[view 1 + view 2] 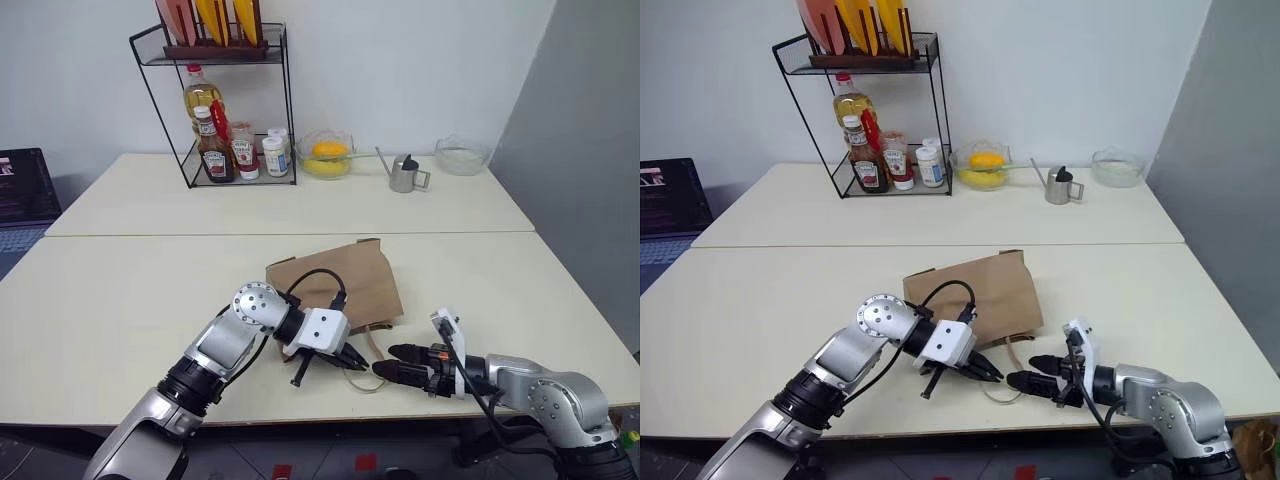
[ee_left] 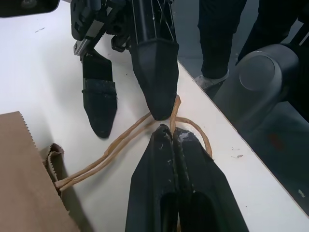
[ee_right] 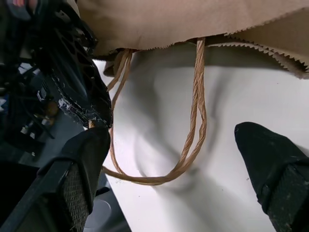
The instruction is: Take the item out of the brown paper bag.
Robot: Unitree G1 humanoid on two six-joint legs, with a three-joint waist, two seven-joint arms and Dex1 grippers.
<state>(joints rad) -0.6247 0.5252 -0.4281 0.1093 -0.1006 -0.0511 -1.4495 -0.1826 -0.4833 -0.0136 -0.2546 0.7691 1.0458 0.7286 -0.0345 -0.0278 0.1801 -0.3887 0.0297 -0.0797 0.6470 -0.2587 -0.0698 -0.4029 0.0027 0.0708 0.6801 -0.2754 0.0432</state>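
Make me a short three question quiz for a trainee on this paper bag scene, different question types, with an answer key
1. True or false: the left gripper is shut on a handle of the brown paper bag.
2. The right gripper is: A) open, B) shut on the bag.
3. Fill in: the bag lies flat on the ___.

Key: 1 true; 2 A; 3 table.

brown paper bag (image 1: 345, 282), beige handles (image 2: 120, 145), cream table (image 1: 120, 310)
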